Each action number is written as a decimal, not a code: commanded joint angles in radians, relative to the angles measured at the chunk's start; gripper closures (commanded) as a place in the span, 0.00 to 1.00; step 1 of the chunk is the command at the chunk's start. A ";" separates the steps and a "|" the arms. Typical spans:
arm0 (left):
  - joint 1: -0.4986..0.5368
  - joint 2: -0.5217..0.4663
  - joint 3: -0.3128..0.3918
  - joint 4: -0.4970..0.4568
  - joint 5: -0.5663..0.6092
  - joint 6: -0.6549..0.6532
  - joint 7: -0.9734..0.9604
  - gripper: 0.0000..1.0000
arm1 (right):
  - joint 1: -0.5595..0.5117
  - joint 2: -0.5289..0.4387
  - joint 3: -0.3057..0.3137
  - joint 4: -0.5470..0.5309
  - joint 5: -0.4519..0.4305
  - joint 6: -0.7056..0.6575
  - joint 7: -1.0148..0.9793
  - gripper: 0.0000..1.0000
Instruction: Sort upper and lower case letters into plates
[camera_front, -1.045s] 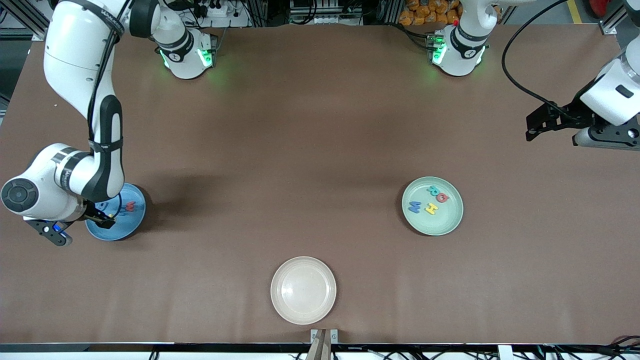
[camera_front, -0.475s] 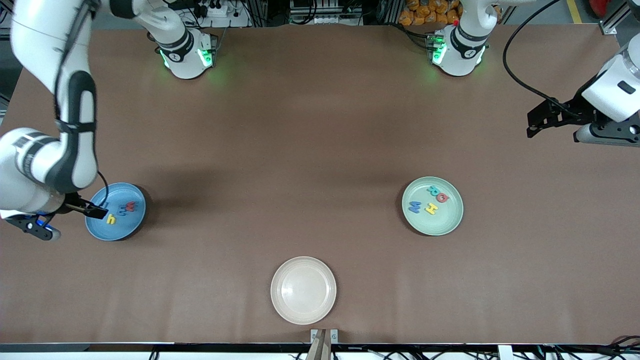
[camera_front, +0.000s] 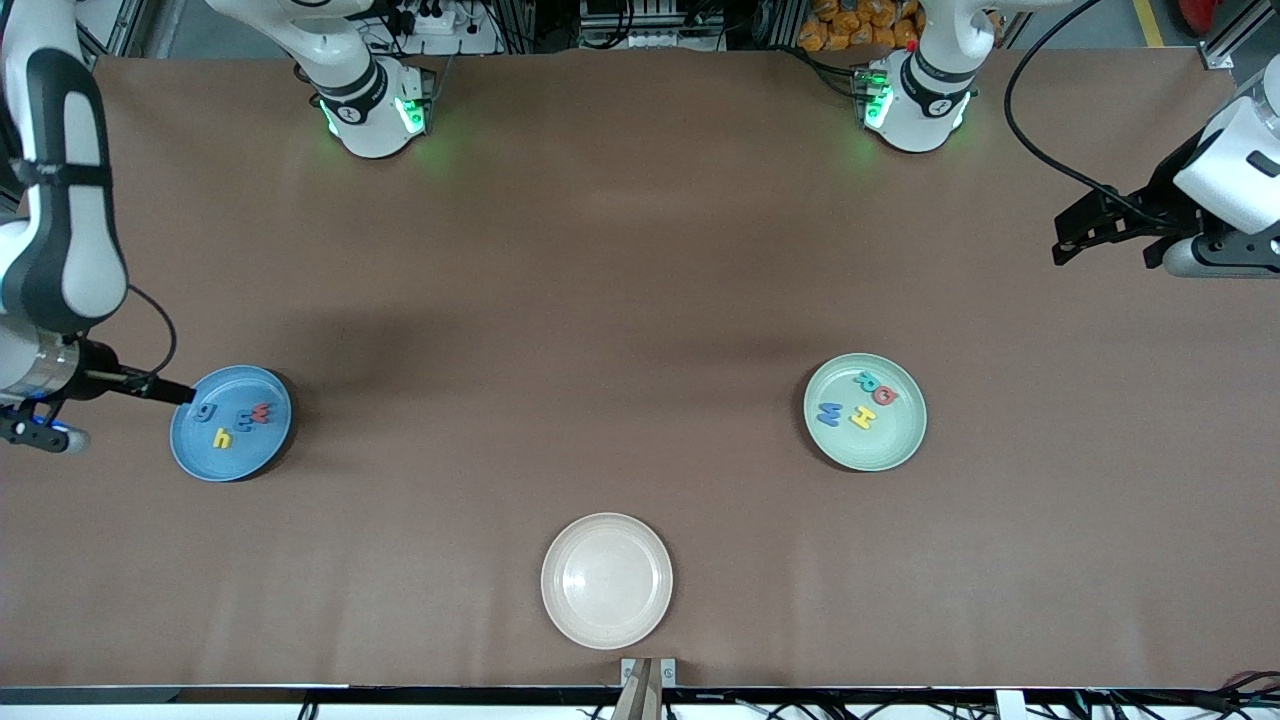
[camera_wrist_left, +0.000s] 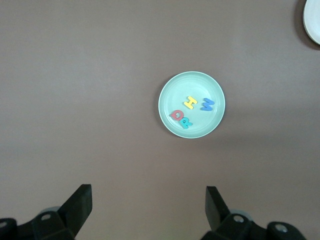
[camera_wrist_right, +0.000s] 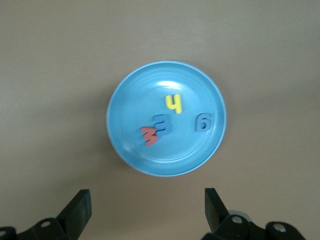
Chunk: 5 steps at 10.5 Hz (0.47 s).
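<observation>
Right gripper (camera_front: 165, 391) has drawn back off the blue plate (camera_front: 231, 423) toward the right arm's end of the table, fingers (camera_wrist_right: 80, 210) apart and empty, now at that plate's rim. Blue plate holds a yellow h (camera_front: 221, 438), a blue g (camera_front: 205, 413), and red and blue letters overlapping; mint plate (camera_front: 865, 412), well apart toward the left arm's end, holds four capitals, with the cream plate (camera_front: 607, 580) nearer the front camera between them. Left gripper (camera_front: 1075, 235) waits, jaws spread and empty, above the table off the mint plate's side.

right gripper (camera_front: 178, 392) pulls off the blue plate (camera_front: 231, 423) toward the right arm's end of the table, now just at its rim | plate fully uncovered, a blue letter (camera_front: 207, 413) now shows beside the yellow one (camera_front: 222, 438) | left gripper (camera_front: 1075, 235) drifts up a touch
</observation>
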 joint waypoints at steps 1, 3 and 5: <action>0.001 -0.015 0.010 -0.002 -0.020 -0.013 -0.016 0.00 | -0.032 -0.174 0.084 -0.174 -0.045 0.009 -0.033 0.00; 0.007 -0.015 0.021 -0.002 -0.012 -0.013 -0.005 0.00 | -0.039 -0.237 0.121 -0.192 -0.056 -0.006 -0.096 0.00; 0.007 -0.015 0.022 -0.002 0.006 -0.013 0.000 0.00 | -0.075 -0.248 0.143 -0.112 -0.057 -0.040 -0.162 0.00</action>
